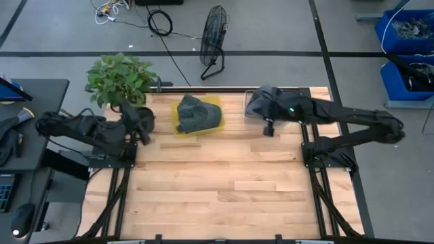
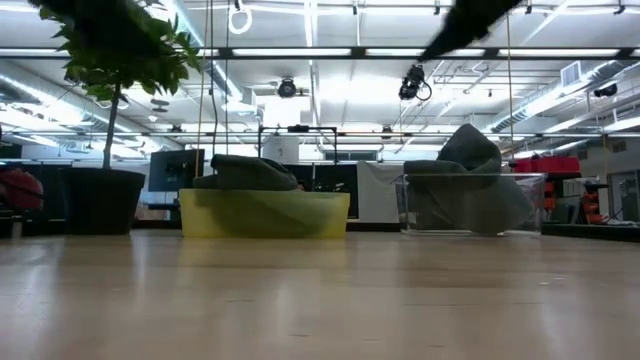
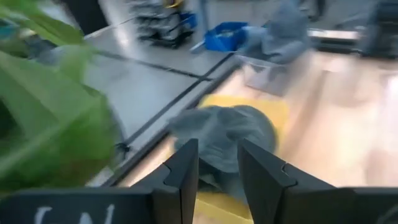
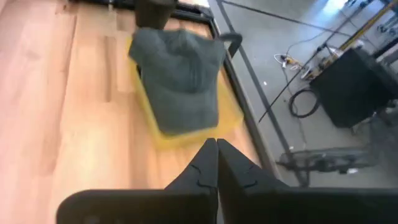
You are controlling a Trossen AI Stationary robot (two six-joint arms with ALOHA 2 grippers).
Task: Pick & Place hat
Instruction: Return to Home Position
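Note:
A grey cap (image 1: 198,114) lies crumpled in a shallow yellow tray (image 1: 178,129) at the table's far middle; it also shows in the left wrist view (image 3: 224,134) and the right wrist view (image 4: 180,71). My left gripper (image 1: 148,129) hovers just left of the tray, open (image 3: 217,168), its fingers pointing at the cap without touching it. My right gripper (image 1: 269,127) hangs right of the tray, above a clear bin (image 1: 256,102), and is shut (image 4: 216,155) on nothing. More grey fabric sits in the clear bin (image 2: 470,205).
A potted plant (image 1: 119,78) stands at the far left corner, close behind my left arm, and its leaves (image 3: 43,106) fill part of the left wrist view. The near half of the wooden table (image 1: 217,196) is bare board. A fan (image 1: 213,41) stands on the floor beyond the far edge.

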